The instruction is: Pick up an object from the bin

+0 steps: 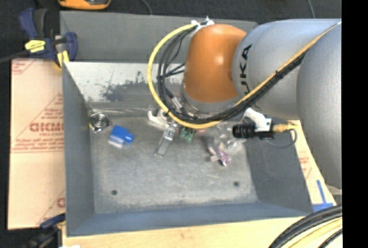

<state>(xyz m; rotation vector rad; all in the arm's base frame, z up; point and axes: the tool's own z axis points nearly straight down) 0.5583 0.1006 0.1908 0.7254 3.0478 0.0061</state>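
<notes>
My gripper [194,148] hangs under the arm's orange cover, low over the middle of the bin floor. Its two fingers stand apart, one fingertip [165,143] on the left and the other toward the right, so it is open, and I see something small and green between them. A small blue block [121,136] with a white end lies on the floor to the left of the left fingertip, apart from it. Farther left, near the bin's left wall, sits a small round silvery metal piece [99,122].
The arm and its cables cover the back right of the bin and hide the floor under them. A bare stretch of grey floor runs along the front of the bin, with sloping walls on all sides.
</notes>
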